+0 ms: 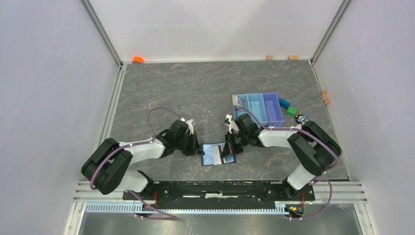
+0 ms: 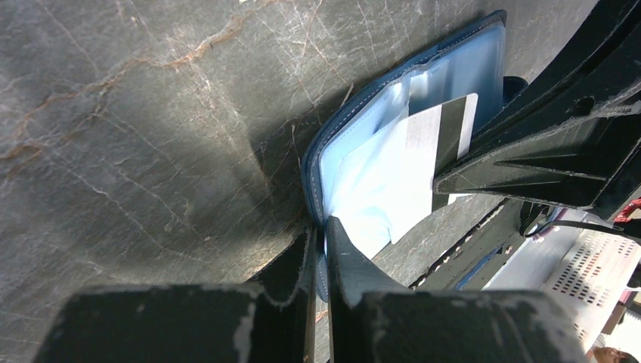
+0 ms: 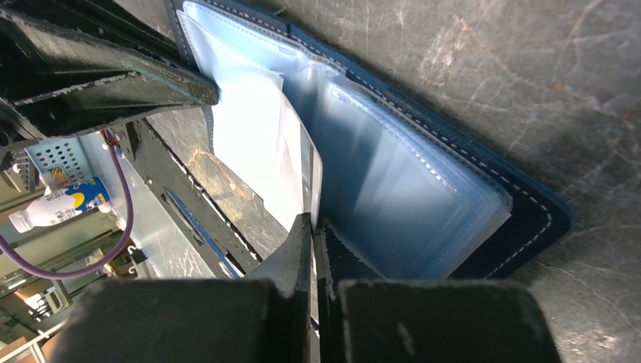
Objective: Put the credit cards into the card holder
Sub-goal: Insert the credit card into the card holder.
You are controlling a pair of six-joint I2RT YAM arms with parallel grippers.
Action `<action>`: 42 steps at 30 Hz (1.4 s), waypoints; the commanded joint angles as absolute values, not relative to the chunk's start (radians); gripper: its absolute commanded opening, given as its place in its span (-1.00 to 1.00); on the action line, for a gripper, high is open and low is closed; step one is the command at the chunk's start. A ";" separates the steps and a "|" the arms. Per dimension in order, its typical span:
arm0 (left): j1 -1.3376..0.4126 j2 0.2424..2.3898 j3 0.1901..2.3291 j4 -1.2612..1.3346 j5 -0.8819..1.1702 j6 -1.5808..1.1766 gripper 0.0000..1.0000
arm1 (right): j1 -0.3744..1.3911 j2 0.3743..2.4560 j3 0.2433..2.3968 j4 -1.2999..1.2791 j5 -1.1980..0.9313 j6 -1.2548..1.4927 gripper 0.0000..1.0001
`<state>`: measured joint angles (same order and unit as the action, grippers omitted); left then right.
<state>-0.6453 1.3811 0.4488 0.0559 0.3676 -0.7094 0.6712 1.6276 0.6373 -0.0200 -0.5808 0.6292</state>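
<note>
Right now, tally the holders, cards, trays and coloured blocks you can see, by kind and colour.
Holder: 1
Card: 1 showing, at the holder
Tray: 1
Blue block: 1
Green block: 1
Total: 5

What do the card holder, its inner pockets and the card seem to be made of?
The card holder is probably leather or imitation leather: matt navy, with pale stitching along its edge. Its inner pockets look like soft plastic film: glossy, light blue and see-through. The card is likely stiff plastic: flat, smooth and white, with a dark stripe.
</note>
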 commanded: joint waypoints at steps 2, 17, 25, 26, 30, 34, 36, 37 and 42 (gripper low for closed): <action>-0.646 1.381 0.428 0.042 0.389 -0.691 -0.94 | 0.641 1.651 0.600 -0.031 -0.282 0.618 -1.00; -0.643 1.381 0.430 0.040 0.399 -0.689 -0.94 | 0.643 1.654 0.569 0.041 -0.284 0.656 -1.00; -0.641 1.368 0.434 0.024 0.397 -0.684 -0.94 | 0.643 1.651 0.594 0.011 -0.252 0.612 -1.00; -0.641 1.369 0.434 0.023 0.397 -0.684 -0.94 | 0.643 1.648 0.597 0.007 -0.251 0.609 -1.00; -0.641 1.368 0.436 0.024 0.397 -0.686 -0.94 | 0.643 1.641 0.611 0.002 -0.249 0.595 -1.00; -0.641 1.366 0.437 0.018 0.399 -0.683 -0.94 | 0.643 1.632 0.621 -0.027 -0.242 0.589 -1.00; -0.641 1.363 0.437 0.015 0.396 -0.682 -0.94 | 0.643 1.630 0.632 -0.047 -0.236 0.579 -1.00; -0.641 1.362 0.437 0.014 0.396 -0.681 -0.94 | 0.643 1.630 0.640 -0.057 -0.233 0.574 -1.00; -0.641 1.359 0.440 0.013 0.396 -0.681 -0.94 | 0.645 1.628 0.652 -0.071 -0.233 0.561 -1.00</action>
<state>-0.6407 1.3724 0.4465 0.0570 0.3721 -0.7090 0.6666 1.6112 0.6464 -0.0021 -0.5041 0.6369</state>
